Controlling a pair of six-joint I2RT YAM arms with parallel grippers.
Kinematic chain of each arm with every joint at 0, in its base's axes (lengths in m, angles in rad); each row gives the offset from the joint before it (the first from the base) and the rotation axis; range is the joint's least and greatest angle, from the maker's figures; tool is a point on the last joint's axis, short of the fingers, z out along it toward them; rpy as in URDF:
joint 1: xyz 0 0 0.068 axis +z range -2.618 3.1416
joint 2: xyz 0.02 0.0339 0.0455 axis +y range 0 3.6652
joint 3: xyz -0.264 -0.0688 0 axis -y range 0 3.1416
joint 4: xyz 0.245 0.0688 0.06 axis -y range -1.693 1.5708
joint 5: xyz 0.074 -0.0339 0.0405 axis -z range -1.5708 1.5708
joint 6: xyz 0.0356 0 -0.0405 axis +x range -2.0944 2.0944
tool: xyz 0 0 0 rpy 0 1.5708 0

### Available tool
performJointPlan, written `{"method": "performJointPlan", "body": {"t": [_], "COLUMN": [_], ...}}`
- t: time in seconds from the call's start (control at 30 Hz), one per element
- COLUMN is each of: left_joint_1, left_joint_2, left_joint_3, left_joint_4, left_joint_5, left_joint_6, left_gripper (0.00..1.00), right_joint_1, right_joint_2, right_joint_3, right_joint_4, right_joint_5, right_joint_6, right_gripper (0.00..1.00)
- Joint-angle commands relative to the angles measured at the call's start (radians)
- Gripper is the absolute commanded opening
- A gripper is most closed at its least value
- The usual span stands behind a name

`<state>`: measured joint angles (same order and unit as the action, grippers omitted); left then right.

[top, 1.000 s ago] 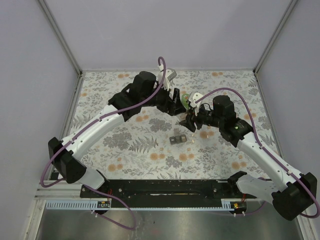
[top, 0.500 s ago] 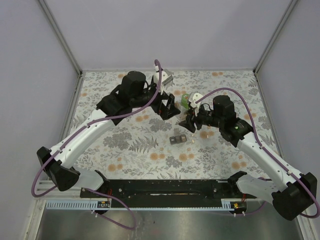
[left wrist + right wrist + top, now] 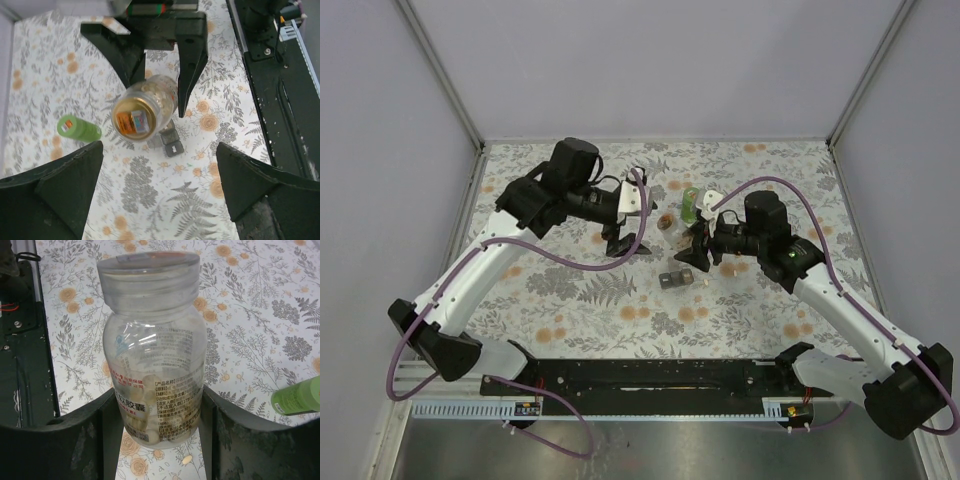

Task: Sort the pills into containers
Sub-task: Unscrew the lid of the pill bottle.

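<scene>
Lets go with the left gripper [image 3: 632, 228]. Spreads it as wide as can be, with nothing inside. Pulls it back to the left, away from the pill bottle [image 3: 666, 222], after being right up against it a moment ago. Leaves a clear gap between the two in the top view.

Keeps the pill bottle in the right gripper [image 3: 159, 400], pinched around its fat middle and seemingly up off the table [image 3: 570, 300]. Tips it over, lid end toward the left wrist camera. Holds the same grip as before, no wider and no tighter.

Shows pale pills [image 3: 150, 385] piled inside the clear glass. Shows the lid [image 3: 148, 270] on top, looking closed, though hard to tell whether loose or tight. Shows one small pill [image 3: 187, 459] lying on the table below, a green bottle [image 3: 78, 128] lying near, and three little grey blocks [image 3: 170, 142] close by.

Means only one gripper on the pill bottle now. Probably marks the end of a twist at the lid, or a pause before a fresh grab. Leaves the sorting itself not yet done: most pills inside the bottle, none seen in any container. Calls for a steady squeeze on the right side, to avoid a drop.
</scene>
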<state>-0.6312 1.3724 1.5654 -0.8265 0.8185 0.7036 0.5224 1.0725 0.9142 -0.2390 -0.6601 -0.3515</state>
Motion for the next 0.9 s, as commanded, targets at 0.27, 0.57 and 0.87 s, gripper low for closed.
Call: {"method": "performJointPlan", "body": {"t": [0.27,0.57,0.87], "left_joint_1": [0.001,-0.002,-0.013], "left_joint_2": [0.132,0.171,0.212], "left_joint_3": [0.203,0.237,0.248], "left_joint_4": [-0.236,-0.290,-0.290], "left_joint_5": [0.274,0.321,0.324], "left_joint_6": [0.485,0.573,0.576], "left_gripper": [0.92,0.90,0.83], "right_joint_1": [-0.004,-0.004,-0.005], "right_joint_2": [0.010,0.020,0.017], "right_joint_3": [0.048,0.052,0.051], "right_joint_4": [-0.043,-0.051,-0.049], "right_joint_5": [-0.141,-0.153,-0.156], "right_joint_6": [-0.037,-0.038,-0.040], "right_gripper": [0.00,0.00,0.00]}}
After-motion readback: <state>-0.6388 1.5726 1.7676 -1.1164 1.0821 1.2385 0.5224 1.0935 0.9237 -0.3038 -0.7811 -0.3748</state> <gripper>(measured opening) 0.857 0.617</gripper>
